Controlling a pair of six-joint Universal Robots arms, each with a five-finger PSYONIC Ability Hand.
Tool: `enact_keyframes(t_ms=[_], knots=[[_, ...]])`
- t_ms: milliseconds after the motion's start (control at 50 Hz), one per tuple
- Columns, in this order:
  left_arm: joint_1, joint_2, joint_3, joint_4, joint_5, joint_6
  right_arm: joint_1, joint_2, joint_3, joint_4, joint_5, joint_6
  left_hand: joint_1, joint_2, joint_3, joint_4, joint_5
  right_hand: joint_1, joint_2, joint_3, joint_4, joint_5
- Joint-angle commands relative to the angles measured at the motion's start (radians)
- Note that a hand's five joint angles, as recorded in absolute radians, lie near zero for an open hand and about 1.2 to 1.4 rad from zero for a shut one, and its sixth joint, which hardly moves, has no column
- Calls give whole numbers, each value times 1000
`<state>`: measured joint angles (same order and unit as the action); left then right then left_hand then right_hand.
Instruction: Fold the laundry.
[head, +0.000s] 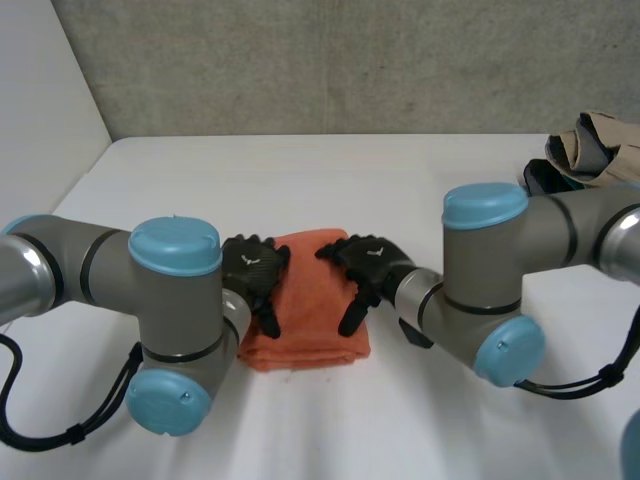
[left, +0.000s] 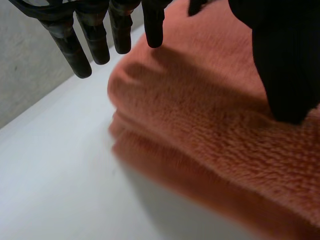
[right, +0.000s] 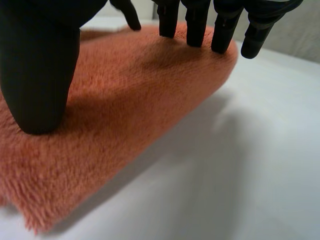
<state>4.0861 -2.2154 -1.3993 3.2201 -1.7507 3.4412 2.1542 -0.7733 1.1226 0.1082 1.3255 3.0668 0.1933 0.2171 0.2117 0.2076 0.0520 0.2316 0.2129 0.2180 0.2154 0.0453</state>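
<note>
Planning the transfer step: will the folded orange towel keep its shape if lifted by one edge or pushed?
Probably floppy: the orange towel shows soft stacked layers with rounded folds, so an edge lift would likely unfold it. Likely light for its bulk, being fluffy pile. Pushed, the nap may drag on the white table and bunch.

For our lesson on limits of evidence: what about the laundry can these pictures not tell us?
1. Head view: the clothes pile is cut by the edge and partly behind the right arm; its pieces cannot be counted.
2. Head view: the left arm hides the orange towel's left edge.
3. Wrist views: the towel's inner layers are hidden.
</note>
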Motion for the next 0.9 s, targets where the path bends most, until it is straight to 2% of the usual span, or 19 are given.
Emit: enact_keyframes(t_ms=[20,100,140,260,360,380,460,540,660,900], knots=[[-4,11,-35,1,-47,104,22,39,-17,16,72,-134,70,46,52,56,37,135,154,148,151,147],[-13,35,-40,3,-44,111,24,-9,-12,16,142,-198,61,38,43,47,28,182,201,196,198,194],[-13,90,-41,3,-33,108,24,-81,17,-2,170,-221,26,3,8,12,-7,173,192,187,190,185],[-15,212,-43,12,-7,105,27,-230,147,-157,181,-235,11,-12,-7,-3,-22,53,72,67,69,65],[-1,308,-55,15,77,90,39,-322,299,-286,172,-246,11,-12,-7,-3,-22,53,72,67,69,65],[5,331,-61,15,117,79,68,-337,346,-304,167,-255,11,-12,-7,-3,-22,62,80,75,78,74],[33,378,-82,15,222,32,159,-330,428,-337,167,-270,14,-9,-4,0,-19,62,81,75,78,74],[68,390,-107,15,302,-34,199,-278,480,-422,166,-280,26,2,8,12,-7,71,89,84,87,82],[82,385,-125,20,319,-83,207,-175,477,-530,164,-322,26,2,8,12,-7,112,130,125,128,123],[82,378,-141,38,323,-85,204,-67,381,-539,175,-424,26,2,8,12,-7,273,292,287,289,285]])
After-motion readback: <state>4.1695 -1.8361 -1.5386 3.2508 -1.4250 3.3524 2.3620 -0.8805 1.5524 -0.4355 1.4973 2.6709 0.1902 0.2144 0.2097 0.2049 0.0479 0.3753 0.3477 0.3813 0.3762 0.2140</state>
